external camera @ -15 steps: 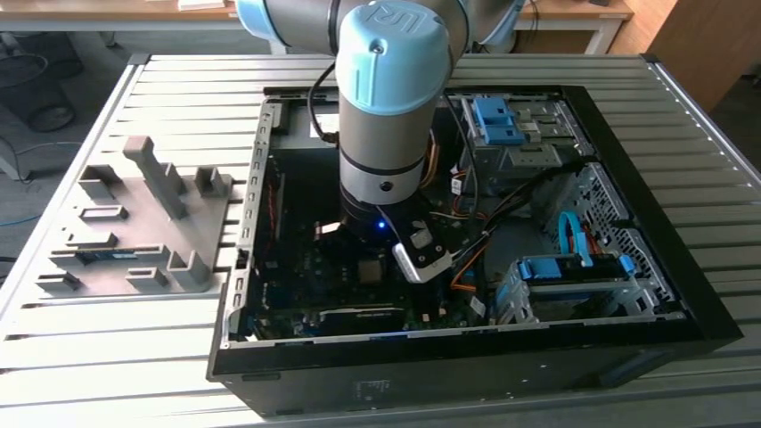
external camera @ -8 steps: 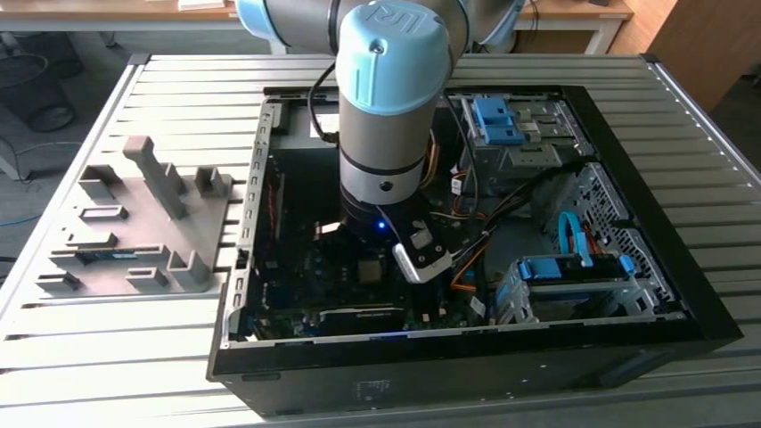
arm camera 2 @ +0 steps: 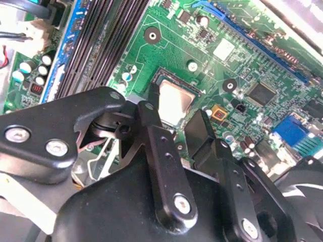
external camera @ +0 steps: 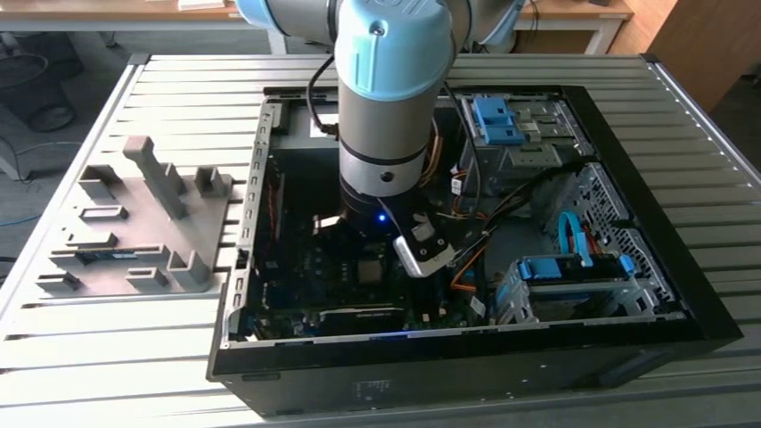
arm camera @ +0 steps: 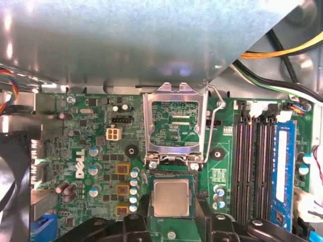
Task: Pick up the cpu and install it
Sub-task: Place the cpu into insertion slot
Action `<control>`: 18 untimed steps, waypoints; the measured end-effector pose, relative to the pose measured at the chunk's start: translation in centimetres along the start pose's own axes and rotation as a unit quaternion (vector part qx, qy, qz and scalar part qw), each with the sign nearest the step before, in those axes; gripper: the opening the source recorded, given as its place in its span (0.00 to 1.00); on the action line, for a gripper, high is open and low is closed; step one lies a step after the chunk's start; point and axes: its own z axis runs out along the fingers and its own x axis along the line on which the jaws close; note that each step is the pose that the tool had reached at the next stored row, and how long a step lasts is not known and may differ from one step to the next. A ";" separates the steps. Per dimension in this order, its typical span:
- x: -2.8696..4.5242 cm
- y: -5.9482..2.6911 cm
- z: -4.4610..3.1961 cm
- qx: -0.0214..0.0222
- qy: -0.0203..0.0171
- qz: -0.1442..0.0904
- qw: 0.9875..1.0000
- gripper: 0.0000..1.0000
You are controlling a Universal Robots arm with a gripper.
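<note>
Dim case interior, glare perhaps overhead.

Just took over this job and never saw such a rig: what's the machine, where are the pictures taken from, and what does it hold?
One robot arm with a gripper reaches into an open computer case lying on a slatted metal table. The exterior view is taken off the arm; at the exterior view's left a grey parts holder sits on the table. Both wrist views ride on the arm and look at the motherboard. There the cpu lies in its socket, whose metal cover stands lifted, with the gripper right at it. Whether it grips the cpu, I cannot tell.
</note>
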 end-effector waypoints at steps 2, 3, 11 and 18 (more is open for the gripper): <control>0.00 0.00 0.00 0.001 0.000 -0.015 1.000 0.47; 0.01 0.01 0.01 0.001 0.000 -0.021 1.000 0.47; 0.00 0.18 0.04 0.001 0.000 -0.024 1.000 0.47; -0.01 0.28 0.58 0.001 0.000 -0.024 1.000 0.47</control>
